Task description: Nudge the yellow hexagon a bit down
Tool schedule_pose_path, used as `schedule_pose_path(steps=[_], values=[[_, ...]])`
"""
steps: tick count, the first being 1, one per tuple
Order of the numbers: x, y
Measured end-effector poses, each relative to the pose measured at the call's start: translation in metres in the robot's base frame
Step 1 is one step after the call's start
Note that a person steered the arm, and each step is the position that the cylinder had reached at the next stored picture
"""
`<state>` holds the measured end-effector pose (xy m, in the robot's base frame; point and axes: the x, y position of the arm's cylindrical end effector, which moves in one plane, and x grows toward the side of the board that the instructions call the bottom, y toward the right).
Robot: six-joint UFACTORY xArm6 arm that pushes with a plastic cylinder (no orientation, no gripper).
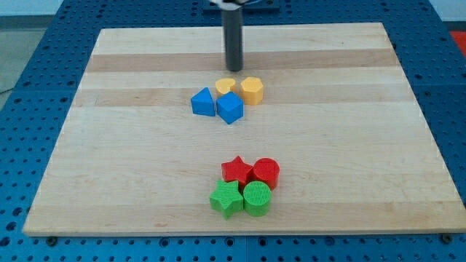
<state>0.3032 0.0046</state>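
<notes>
The yellow hexagon [252, 90] sits on the wooden board [145, 167] a little above the view's middle. A yellow heart-like block [226, 86] lies just to its left. A blue triangle-like block [203, 102] and a blue cube [230, 108] lie below and left of it, touching the yellow heart. My tip [234, 69] is the lower end of a dark rod; it stands just above the yellow heart and up-left of the hexagon, a small gap away from both.
A red star [237, 169], a red cylinder [266, 173], a green star [226, 198] and a green cylinder [257, 198] are clustered near the view's bottom centre. A blue perforated table surrounds the board.
</notes>
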Motion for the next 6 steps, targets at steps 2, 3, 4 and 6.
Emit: schedule_pose_path(steps=[2, 3, 4, 6], values=[[0.029, 0.044], [0.043, 0.042], [0.047, 0.030], [0.050, -0.012]])
